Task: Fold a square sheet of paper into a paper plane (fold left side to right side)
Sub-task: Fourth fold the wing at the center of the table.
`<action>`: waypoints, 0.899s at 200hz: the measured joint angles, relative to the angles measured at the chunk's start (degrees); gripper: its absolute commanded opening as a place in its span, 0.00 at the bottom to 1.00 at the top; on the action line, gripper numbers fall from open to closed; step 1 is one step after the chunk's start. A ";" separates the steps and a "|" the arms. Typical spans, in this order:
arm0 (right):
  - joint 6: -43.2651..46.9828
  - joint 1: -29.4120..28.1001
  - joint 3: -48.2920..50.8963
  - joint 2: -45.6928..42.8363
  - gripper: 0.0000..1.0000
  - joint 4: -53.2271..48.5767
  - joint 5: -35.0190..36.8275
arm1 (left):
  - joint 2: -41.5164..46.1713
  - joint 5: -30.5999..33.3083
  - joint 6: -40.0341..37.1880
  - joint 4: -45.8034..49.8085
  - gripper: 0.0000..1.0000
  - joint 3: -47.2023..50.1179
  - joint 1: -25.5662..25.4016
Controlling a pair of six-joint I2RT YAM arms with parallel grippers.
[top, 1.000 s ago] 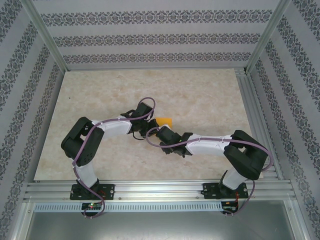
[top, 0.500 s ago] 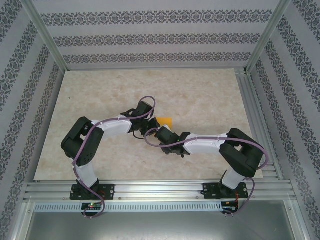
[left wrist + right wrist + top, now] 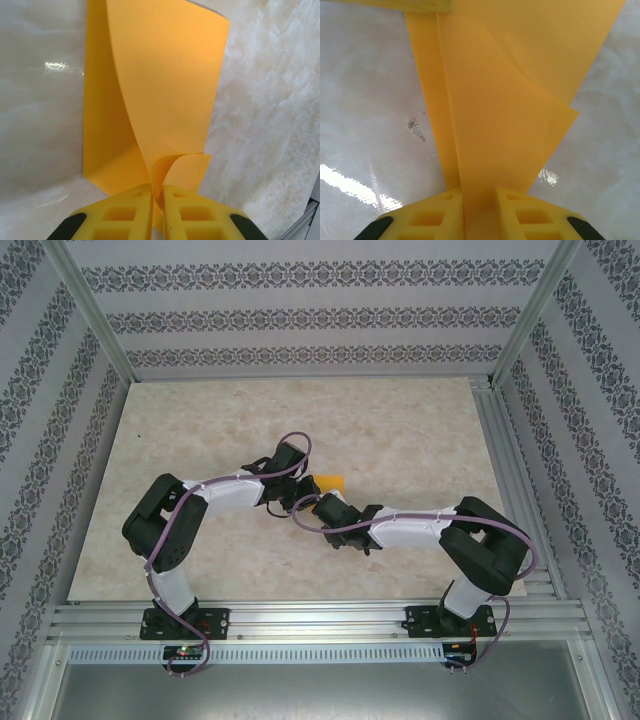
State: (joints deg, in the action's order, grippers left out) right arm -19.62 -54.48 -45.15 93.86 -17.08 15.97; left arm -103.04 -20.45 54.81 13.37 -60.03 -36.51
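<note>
The square sheet of paper (image 3: 160,85) is plain orange-yellow and partly folded over itself on the marble table. From above, only a small piece of the paper (image 3: 330,483) shows between the two wrists. My left gripper (image 3: 157,200) is shut on a curled corner of the sheet, its yellow fingers (image 3: 125,212) pressed together on it. In the top view the left gripper (image 3: 298,487) and right gripper (image 3: 313,502) meet mid-table. A raised flap of the paper (image 3: 500,100) runs down between the right gripper's (image 3: 479,210) fingers (image 3: 530,215), which stand a narrow gap apart.
The marble tabletop (image 3: 400,430) lies all around the paper. Patterned walls and aluminium frame rails (image 3: 310,615) enclose the table. Both arms lean in towards the middle, their wrists close together.
The right arm has shifted slightly left towards the paper and its fingers have narrowed around the flap. The left arm and its grip are unchanged.
</note>
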 measured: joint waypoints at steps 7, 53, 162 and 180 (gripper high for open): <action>0.00 0.15 0.07 -0.11 0.22 0.00 -0.02 | 0.00 0.00 0.00 0.02 0.15 -0.20 0.00; 0.04 0.24 0.31 -0.33 0.18 0.00 -0.17 | 0.00 0.00 0.00 0.17 0.15 -0.79 0.00; -0.17 0.26 0.33 -0.39 0.09 0.07 -1.14 | 4.07 1.60 -1.90 4.33 0.42 -1.29 0.42; -0.20 0.39 0.70 -0.79 0.09 0.74 -1.81 | 7.08 2.40 -2.51 5.60 0.47 -1.31 0.76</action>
State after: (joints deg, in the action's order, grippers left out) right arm -19.81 -54.08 -44.45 93.08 -16.34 14.15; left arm -95.96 -18.04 52.29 18.96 -61.34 -35.75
